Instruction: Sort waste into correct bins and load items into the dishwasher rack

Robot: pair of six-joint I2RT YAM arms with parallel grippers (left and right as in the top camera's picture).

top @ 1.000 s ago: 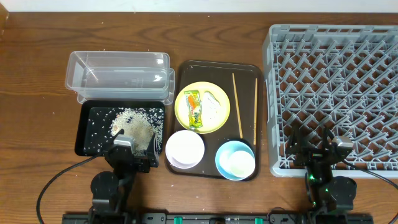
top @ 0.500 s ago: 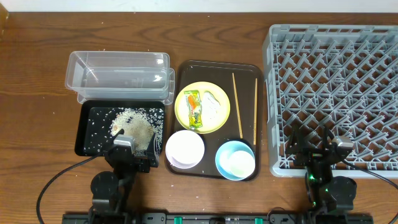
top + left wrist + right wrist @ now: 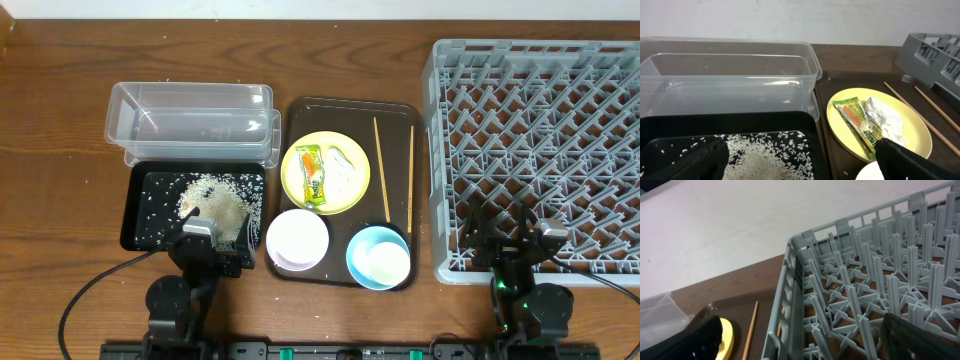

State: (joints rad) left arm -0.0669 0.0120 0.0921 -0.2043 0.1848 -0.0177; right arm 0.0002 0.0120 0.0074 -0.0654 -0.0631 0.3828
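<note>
Brown wooden table point(image 3: 60, 110) fills the overhead view; a pale wall point(image 3: 790, 20) stands behind it in the wrist views. Grey dishwasher rack point(image 3: 540, 150) takes the right side, its lower edge under the right gripper point(image 3: 510, 235), fingers spread and empty. At lower left the left gripper point(image 3: 213, 243), likewise spread and empty, hangs over the black tray point(image 3: 135, 215) of rice point(image 3: 215, 198), below the clear tub point(image 3: 190, 120). Up and right of it, the yellow plate point(image 3: 345, 200) carries the snack wrapper point(image 3: 313, 175) and tissue point(image 3: 345, 165).

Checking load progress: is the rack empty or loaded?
Empty: rack shows only bare pegs; plate sits on the brown tray.
</note>
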